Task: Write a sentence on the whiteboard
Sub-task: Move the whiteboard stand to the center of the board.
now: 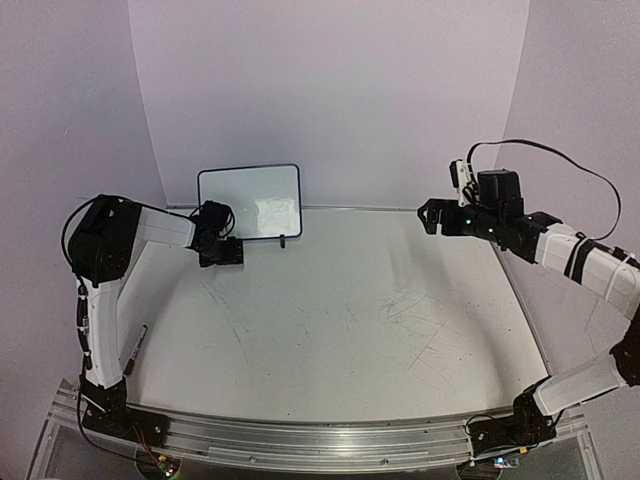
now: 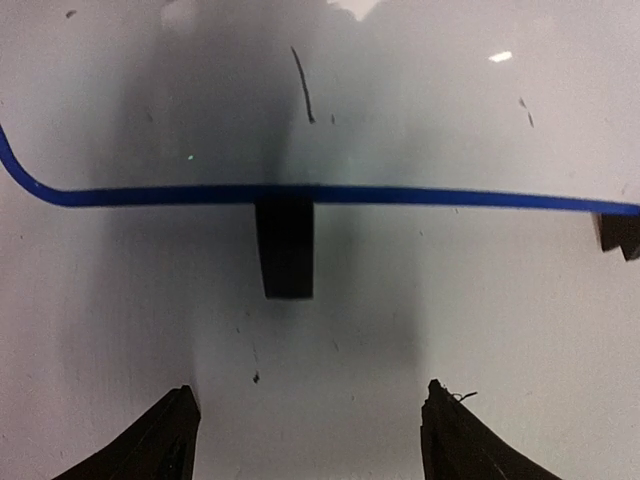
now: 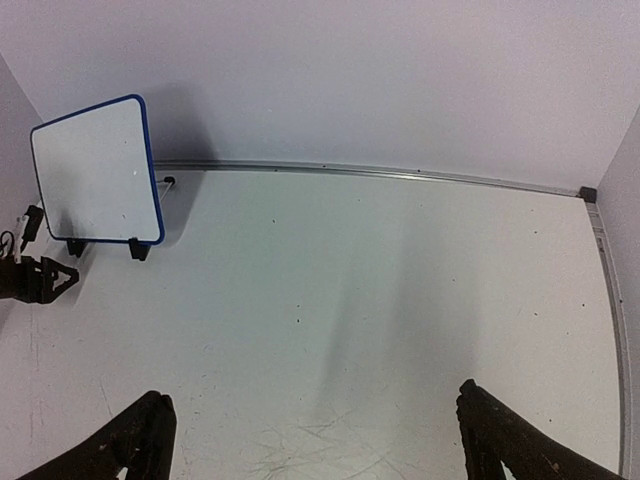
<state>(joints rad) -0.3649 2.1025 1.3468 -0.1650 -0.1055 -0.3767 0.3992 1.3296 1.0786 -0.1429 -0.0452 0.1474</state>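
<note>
The whiteboard (image 1: 250,203) stands upright at the back of the table on black clip feet, blue-framed and glossy white. Its face (image 3: 95,170) shows no sentence. Close up, the board (image 2: 400,100) carries only a short dark stroke (image 2: 303,85). My left gripper (image 1: 224,250) is low in front of the board's lower left corner. In its wrist view the left gripper (image 2: 310,420) is open and faces one clip foot (image 2: 287,248), with bare table between the fingers. My right gripper (image 1: 432,217) hovers open at the right rear; in its own view the right gripper (image 3: 312,420) holds nothing.
A dark marker (image 1: 138,343) lies on the table at the left, beside the left arm's upright link. The second clip foot (image 1: 283,241) stands under the board's right side. A metal rail (image 3: 380,172) runs along the table's back edge against the white walls.
</note>
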